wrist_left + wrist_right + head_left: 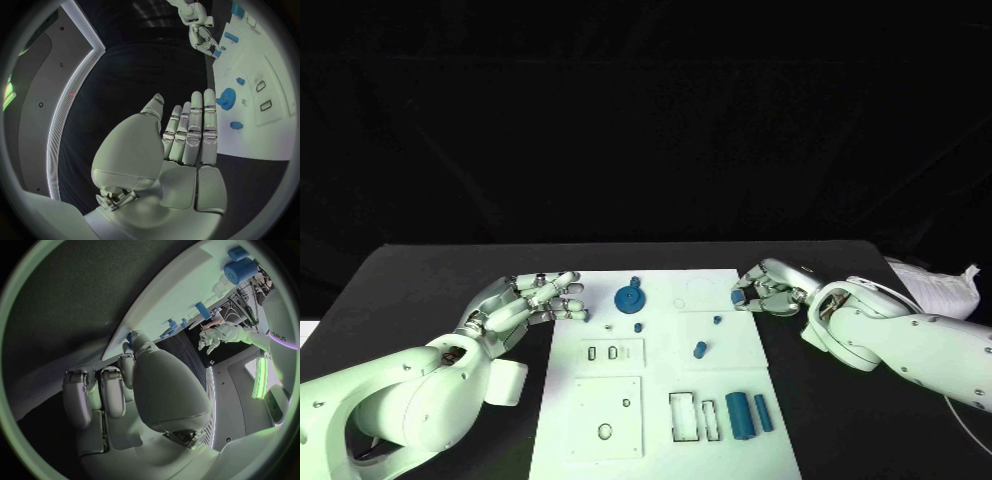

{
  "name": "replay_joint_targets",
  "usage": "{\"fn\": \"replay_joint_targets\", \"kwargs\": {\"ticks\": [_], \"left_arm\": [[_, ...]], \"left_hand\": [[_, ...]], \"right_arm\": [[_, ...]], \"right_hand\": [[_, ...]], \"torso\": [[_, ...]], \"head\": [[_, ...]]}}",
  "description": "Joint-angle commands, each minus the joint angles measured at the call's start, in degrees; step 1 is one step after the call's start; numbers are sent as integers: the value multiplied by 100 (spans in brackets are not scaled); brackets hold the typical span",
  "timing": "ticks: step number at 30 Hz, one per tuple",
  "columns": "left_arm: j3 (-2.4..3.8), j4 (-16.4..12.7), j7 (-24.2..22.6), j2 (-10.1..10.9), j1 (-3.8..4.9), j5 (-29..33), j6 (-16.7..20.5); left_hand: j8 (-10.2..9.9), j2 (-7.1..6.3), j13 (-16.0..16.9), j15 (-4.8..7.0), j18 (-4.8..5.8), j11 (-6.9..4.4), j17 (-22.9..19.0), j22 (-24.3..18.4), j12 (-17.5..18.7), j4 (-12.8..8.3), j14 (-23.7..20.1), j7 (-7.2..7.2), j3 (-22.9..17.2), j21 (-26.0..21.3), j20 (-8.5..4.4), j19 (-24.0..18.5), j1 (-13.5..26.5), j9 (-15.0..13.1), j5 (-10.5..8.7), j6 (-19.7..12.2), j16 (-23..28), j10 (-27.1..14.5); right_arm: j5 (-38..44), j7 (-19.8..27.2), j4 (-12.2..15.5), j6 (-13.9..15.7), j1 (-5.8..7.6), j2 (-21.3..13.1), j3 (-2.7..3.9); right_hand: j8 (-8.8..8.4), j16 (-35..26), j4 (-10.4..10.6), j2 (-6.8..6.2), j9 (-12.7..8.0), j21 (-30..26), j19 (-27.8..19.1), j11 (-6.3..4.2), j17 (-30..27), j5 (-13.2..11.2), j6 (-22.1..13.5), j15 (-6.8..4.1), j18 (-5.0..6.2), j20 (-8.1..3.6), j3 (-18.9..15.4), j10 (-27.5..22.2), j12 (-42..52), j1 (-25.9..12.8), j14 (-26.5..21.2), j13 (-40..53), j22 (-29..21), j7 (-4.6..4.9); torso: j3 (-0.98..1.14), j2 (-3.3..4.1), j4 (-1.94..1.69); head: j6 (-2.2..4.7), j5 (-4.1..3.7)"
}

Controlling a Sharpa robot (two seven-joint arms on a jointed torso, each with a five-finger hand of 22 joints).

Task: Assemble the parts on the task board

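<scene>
A white task board (610, 400) lies in the lower middle of the head view, with small blue parts across it, among them a round blue gear (632, 297) near its upper edge. The left hand (538, 298) rests at the board's upper left edge, fingers extended and apart, holding nothing. The right hand (769, 285) sits at the board's upper right corner, fingers curled around a small blue piece (738, 297).

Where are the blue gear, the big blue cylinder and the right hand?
blue gear (632, 297): head view, on the disc's face.
big blue cylinder (738, 418): head view, middle of its side.
right hand (764, 288): head view, middle of the hand, fingers at the task board's (603, 440) far right corner.
</scene>
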State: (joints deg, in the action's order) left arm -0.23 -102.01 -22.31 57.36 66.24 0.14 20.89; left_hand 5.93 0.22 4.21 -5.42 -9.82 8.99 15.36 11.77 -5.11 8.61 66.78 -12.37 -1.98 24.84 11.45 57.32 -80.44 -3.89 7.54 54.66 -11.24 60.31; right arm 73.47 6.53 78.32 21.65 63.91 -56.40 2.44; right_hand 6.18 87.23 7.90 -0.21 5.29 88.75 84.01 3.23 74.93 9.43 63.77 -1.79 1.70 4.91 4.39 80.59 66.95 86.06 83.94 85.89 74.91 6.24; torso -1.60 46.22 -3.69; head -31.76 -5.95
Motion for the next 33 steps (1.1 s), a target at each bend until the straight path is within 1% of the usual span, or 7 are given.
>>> {"fn": "replay_joint_targets", "kwargs": {"ticks": [1,6,10,17,21,27,33], "left_arm": [[3,-9,-15,-3,5,7,-105],[3,-8,-9,0,5,7,-108],[3,-8,-4,1,5,7,-111],[3,-1,10,-2,5,7,-119],[2,7,16,-3,5,7,-118],[2,12,21,-7,5,7,-119],[1,44,24,-31,4,7,-125]], "left_hand": [[-33,18,-6,-27,-55,17,9,4,25,-36,26,-9,-10,8,19,-32,-25,3,-16,-4,23,-9],[-33,18,-6,-27,-55,17,9,4,25,-36,26,-9,-10,8,19,-32,-25,3,-16,-4,23,-9],[-33,18,-6,-27,-55,17,9,4,25,-36,26,-9,-10,8,19,-32,-25,3,-16,-4,23,-9],[-38,22,-7,-27,-55,19,15,5,30,-45,28,-13,-12,10,19,-32,-32,3,-17,-6,28,-11],[-39,23,-7,-27,-55,19,16,6,32,-47,28,-13,-13,10,19,-32,-35,4,-16,-7,29,-12],[-42,26,-7,-27,-55,20,20,6,35,-53,29,-13,-15,11,19,-32,-40,4,-16,-8,32,-14],[-46,29,-8,-27,-55,20,23,7,39,-60,30,-13,-18,12,19,-33,-47,4,-16,-10,35,-16]], "right_arm": [[63,19,7,-79,-16,23,-10],[104,-69,5,-28,-16,41,-9],[91,-110,17,54,-16,56,-9],[-67,-184,162,196,-15,91,4],[-117,-266,330,264,-9,113,19],[-94,-399,580,321,27,148,34],[194,-545,886,363,71,263,40]], "right_hand": [[6,22,15,13,6,25,424,-179,974,-32,60,-53,-114,-51,11,147,19,-49,493,-1034,1298,-2],[17,32,77,-31,22,32,436,-210,996,50,159,-77,-118,-74,-31,167,32,-189,498,-1020,1313,-44],[54,44,200,-53,64,46,461,-271,1026,300,301,-120,-125,-113,-88,197,56,-403,505,-997,1343,-120],[92,65,354,-40,123,62,490,-329,1072,612,423,-172,-134,-165,-131,234,83,-647,515,-968,1377,-187],[104,67,375,-33,139,65,496,-341,1079,661,449,-180,-136,-175,-132,239,83,-681,516,-965,1385,-200],[107,64,379,-28,145,65,496,-345,1072,675,457,-184,-136,-178,-129,238,75,-688,515,-969,1384,-205],[99,61,371,-34,146,65,495,-348,1066,683,444,-187,-136,-182,-125,238,73,-679,513,-968,1384,-206]], "torso": [[-1,-3,-6],[-1,0,-6],[-2,-2,0],[4,-1,-7],[3,-1,-9],[-9,-7,0],[-8,-20,-5]], "head": [[-4,-10],[-7,-6],[-4,-2],[-7,3],[-17,12],[-16,32],[-32,67]]}}
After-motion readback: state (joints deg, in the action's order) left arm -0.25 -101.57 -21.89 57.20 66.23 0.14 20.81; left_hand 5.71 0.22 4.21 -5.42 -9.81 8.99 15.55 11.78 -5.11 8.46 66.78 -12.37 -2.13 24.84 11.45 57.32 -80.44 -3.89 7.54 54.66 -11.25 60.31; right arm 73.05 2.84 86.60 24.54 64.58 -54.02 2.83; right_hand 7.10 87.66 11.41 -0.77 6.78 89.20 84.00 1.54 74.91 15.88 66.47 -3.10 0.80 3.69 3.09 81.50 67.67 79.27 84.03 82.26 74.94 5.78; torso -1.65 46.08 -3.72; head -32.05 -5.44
